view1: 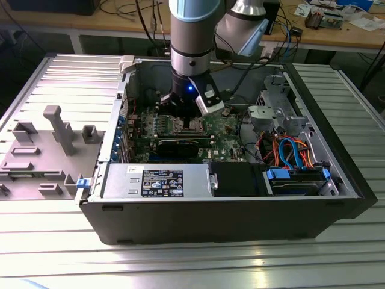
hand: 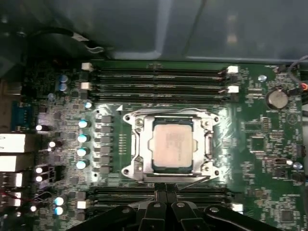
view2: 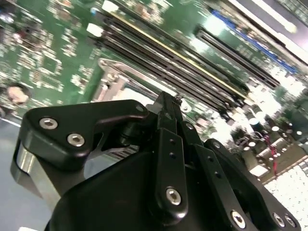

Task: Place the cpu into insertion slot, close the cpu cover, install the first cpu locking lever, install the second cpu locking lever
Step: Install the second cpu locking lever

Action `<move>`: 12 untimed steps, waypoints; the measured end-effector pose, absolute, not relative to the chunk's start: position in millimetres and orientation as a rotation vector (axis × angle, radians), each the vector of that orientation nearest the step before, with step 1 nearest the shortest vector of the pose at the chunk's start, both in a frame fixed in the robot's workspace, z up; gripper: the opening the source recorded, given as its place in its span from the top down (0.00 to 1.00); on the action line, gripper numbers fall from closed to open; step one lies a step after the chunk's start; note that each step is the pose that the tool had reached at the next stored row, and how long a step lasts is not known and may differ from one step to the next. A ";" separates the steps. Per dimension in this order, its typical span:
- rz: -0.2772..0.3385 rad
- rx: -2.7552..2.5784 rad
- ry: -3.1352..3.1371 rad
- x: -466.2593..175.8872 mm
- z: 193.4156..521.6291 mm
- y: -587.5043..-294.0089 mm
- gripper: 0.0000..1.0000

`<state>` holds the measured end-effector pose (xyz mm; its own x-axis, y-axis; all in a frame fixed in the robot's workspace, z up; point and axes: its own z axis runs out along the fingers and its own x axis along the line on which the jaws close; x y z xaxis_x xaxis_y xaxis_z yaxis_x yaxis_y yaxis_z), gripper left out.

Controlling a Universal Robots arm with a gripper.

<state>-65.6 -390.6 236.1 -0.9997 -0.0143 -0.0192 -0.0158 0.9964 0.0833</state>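
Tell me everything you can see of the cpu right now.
The cpu, a small flat square chip with a matt silver-grey metal top, lies level in the silvery-rimmed insertion slot on the green circuit board. The thin silvery cpu cover frames it, closed around its edges. The black gripper hangs just above the slot, apart from it.

A ribbed silver metal table (view1: 54,253) fills the exterior view from edge to edge. On it, at centre, stands an open black computer case (view1: 222,220). At middle left lies a grey fixture plate (view1: 42,159) with upright blocks.
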 end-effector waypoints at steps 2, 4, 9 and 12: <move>0.133 -0.024 3.120 -71.3 235.0 -391.9 0.89; 0.146 -0.024 3.120 -72.6 233.6 -398.6 0.89; 0.197 -0.023 3.118 -77.9 230.4 -404.6 0.89; 0.202 -0.033 3.119 -80.7 226.8 -406.5 0.89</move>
<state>-80.7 -406.5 226.8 -0.9997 -0.0199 -0.0168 -0.0219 0.9914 0.1286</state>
